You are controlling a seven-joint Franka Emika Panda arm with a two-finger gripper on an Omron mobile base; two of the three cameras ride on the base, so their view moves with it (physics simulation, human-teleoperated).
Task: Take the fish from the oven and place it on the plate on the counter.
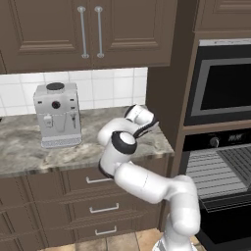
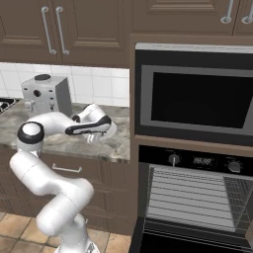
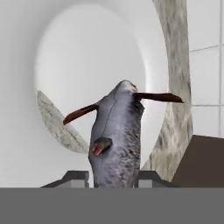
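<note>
While the coffee machine (image 1: 57, 114) stands at the far left of the counter (image 1: 24, 147), I have my arm folded low over the counter's right end, so that the catch comes down onto the plate (image 3: 87, 57) and not the stone. My gripper (image 3: 114, 177) stands part open, one tip at each flank of the fish (image 3: 116, 135), which points head-first at the white plate. Whether the tips press it, I cannot tell. To the right, the oven (image 2: 197, 197) stands open, racks bare.
</note>
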